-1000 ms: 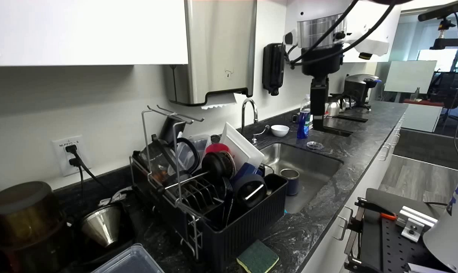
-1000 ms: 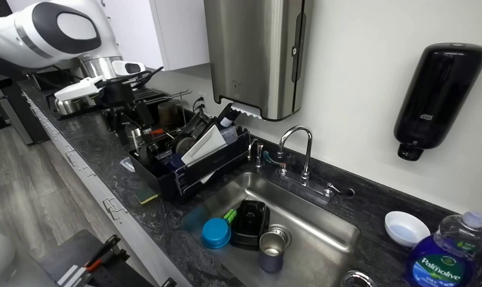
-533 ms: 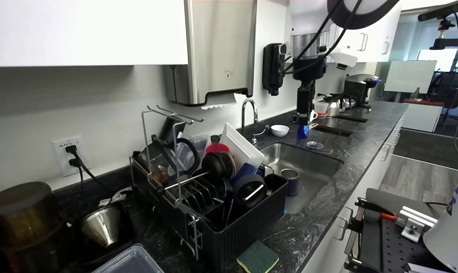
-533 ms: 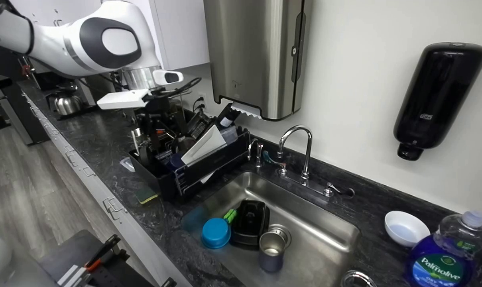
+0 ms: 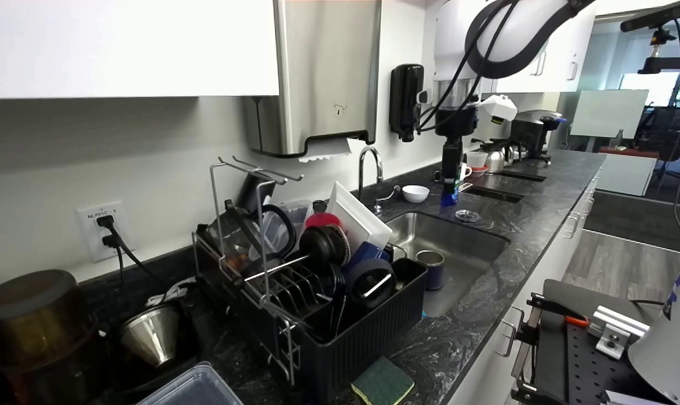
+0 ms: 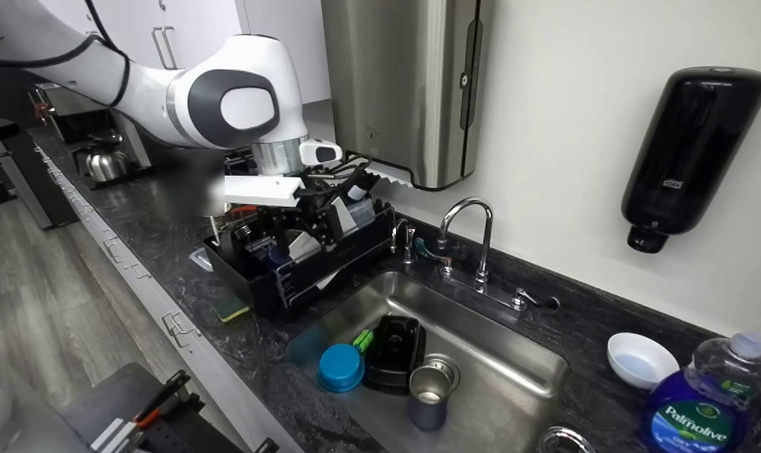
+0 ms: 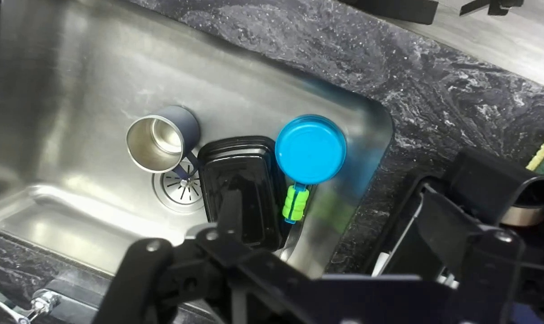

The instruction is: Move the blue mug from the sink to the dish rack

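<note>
We find the dark-blue metal mug (image 7: 184, 128) upright in the rectangular stainless-steel sink (image 7: 96, 76), left of centre in the wrist view, its mouth up and its handle over the edge of the round slotted drain (image 7: 183, 193). In both exterior views we see it right of centre. Just beside it lies a glossy black rectangular container (image 7: 254, 180); whether the mug's handle touches it, we cannot tell. Right of that, near the middle of the frame, is a bright-blue round plastic piece with a green ribbed grip (image 7: 311, 148).

We see the 2 black fingers (image 5: 451, 169) released, spread with a gap between them and well apart from the mug. In the wrist view they show along the bottom of the frame; in an exterior view, beneath the white robot arm (image 6: 289, 94) at upper left, they show in front of the black dish rack (image 6: 358, 247).

In an exterior view the rack crowds the lower middle, a white rectangular dish (image 5: 359, 216) leaning in it, and a green-and-yellow sponge (image 5: 383, 381) lies just beside it on the dark marbled tabletop (image 5: 534, 216). In an exterior view a chrome gooseneck faucet (image 6: 486, 245) rises behind the sink, and at lower right a round white bowl (image 6: 642, 360) stands near a clear bottle of violet-blue liquid (image 6: 688, 421).
</note>
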`<state>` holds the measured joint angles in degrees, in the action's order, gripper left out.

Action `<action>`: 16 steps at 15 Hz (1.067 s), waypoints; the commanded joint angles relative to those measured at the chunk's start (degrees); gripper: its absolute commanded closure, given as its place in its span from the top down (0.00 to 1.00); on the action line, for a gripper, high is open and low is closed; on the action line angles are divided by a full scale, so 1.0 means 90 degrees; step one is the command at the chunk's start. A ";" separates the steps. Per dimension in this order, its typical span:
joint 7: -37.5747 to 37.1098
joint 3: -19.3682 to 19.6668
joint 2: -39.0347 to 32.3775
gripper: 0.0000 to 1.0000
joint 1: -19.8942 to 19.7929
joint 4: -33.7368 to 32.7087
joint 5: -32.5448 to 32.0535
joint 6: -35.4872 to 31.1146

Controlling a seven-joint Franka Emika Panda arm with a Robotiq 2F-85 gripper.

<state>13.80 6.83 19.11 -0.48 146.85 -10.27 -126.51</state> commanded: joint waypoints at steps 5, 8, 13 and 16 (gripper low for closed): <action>0.2262 0.0587 -0.0625 1.00 -0.0294 0.0094 -0.0236 -0.0571; 0.3055 0.0764 -0.0859 1.00 -0.0493 0.0160 -0.0541 -0.0906; 0.3388 0.0836 -0.1126 1.00 -0.0749 0.0130 -0.0427 -0.1016; 0.3419 0.0839 -0.1245 1.00 -0.0777 0.0107 -0.0414 -0.1049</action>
<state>44.41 15.63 7.93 -6.25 147.83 -14.24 -135.99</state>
